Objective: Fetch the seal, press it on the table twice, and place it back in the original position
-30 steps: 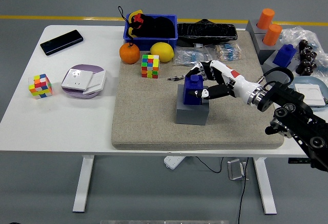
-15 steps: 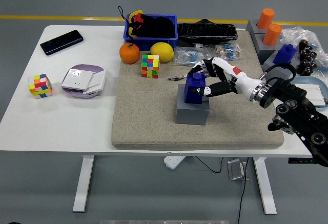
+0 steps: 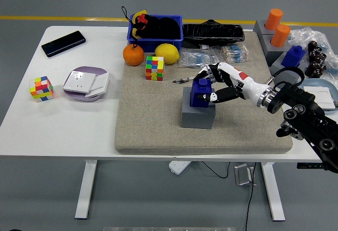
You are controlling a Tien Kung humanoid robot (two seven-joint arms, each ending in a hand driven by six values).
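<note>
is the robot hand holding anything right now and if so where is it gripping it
Yes. The right hand grips the blue seal around its upper body, fingers curled over its top and right side, while it sits on the grey block.

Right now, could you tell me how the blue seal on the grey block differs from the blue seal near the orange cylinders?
The blue seal on the grey block is held by the right hand; the blue seal near the orange cylinders sits untouched. The first stands mid-mat, the second at the table's right edge. Both are dark blue, blocky stamps.

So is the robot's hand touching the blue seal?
Touching. The head view shows the right hand with its fingers wrapped around the blue seal, which sits on the grey block.
</note>
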